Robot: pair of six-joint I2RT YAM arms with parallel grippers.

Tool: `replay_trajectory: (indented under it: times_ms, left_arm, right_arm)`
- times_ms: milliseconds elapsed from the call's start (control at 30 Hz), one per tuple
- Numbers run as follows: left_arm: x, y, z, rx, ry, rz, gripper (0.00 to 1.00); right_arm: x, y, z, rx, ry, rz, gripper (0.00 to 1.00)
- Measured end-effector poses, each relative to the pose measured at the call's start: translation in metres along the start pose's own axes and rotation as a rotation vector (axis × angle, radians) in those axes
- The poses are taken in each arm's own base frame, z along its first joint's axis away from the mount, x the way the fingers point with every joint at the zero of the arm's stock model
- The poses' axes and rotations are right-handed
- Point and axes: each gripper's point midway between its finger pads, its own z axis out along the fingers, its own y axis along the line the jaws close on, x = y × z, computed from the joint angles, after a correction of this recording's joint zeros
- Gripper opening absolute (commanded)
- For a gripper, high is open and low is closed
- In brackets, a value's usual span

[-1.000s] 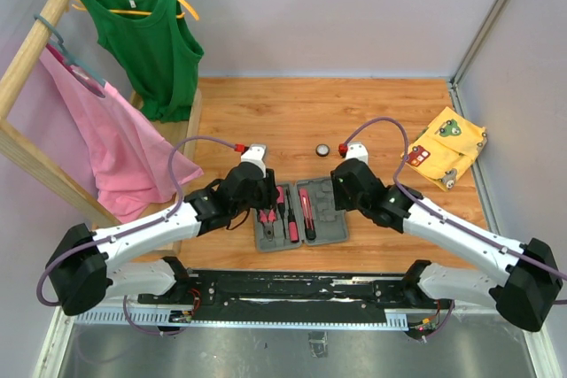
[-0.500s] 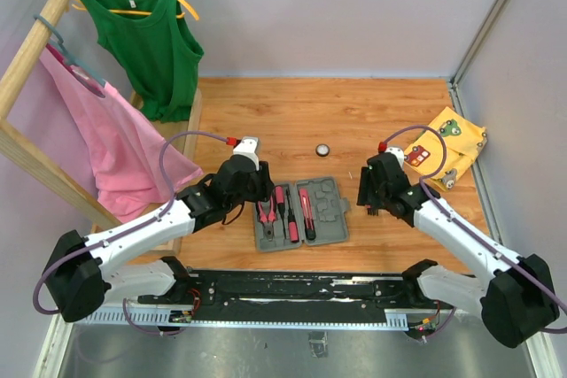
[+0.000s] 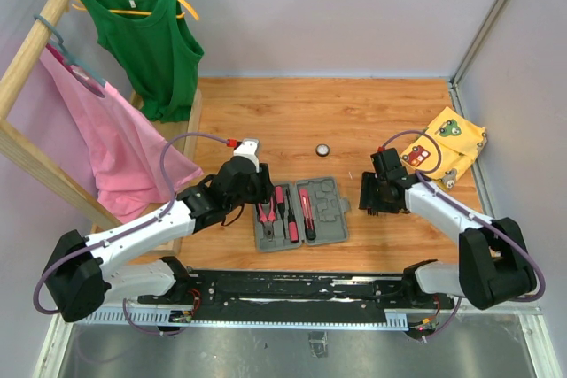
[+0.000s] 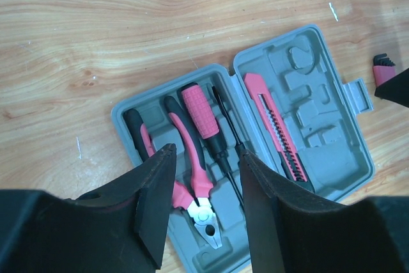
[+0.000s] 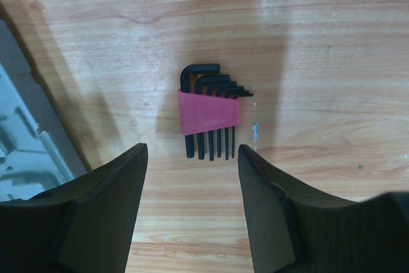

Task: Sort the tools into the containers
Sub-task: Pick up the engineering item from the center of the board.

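The open grey tool case (image 3: 323, 210) lies at the near middle of the table. In the left wrist view the case (image 4: 319, 126) holds pink-handled pliers (image 4: 192, 171), a pink-and-black screwdriver (image 4: 203, 116), a slim black screwdriver (image 4: 225, 135) and a pink cutter (image 4: 275, 135). My left gripper (image 4: 204, 158) is open and empty, hovering over the pliers, and in the top view the left gripper (image 3: 259, 192) sits over the case's left end. My right gripper (image 5: 192, 158) is open and empty, just short of a pink-sleeved hex key set (image 5: 209, 110) on the wood. The round black-white disc (image 3: 324, 150) lies behind the case.
A yellow patterned cloth (image 3: 447, 148) lies at the far right. A wooden rack with a pink garment (image 3: 115, 148) and a green top (image 3: 146, 42) stands at the left. The case edge (image 5: 25, 145) shows at the left of the right wrist view.
My right gripper has left the case and swung right to hover by the hex key set. My left gripper has shifted slightly left over the case's left end.
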Motion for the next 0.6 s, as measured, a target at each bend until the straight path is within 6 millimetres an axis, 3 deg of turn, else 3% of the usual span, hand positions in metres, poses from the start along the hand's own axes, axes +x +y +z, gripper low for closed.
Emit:
replay_trajectory:
  times_ms: [600]
  left_arm:
    - [0.008,0.001,0.001,0.006,0.022,-0.004,0.49]
  right_arm:
    - [-0.004,-0.003,0.017,0.027,0.044,-0.033,0.54]
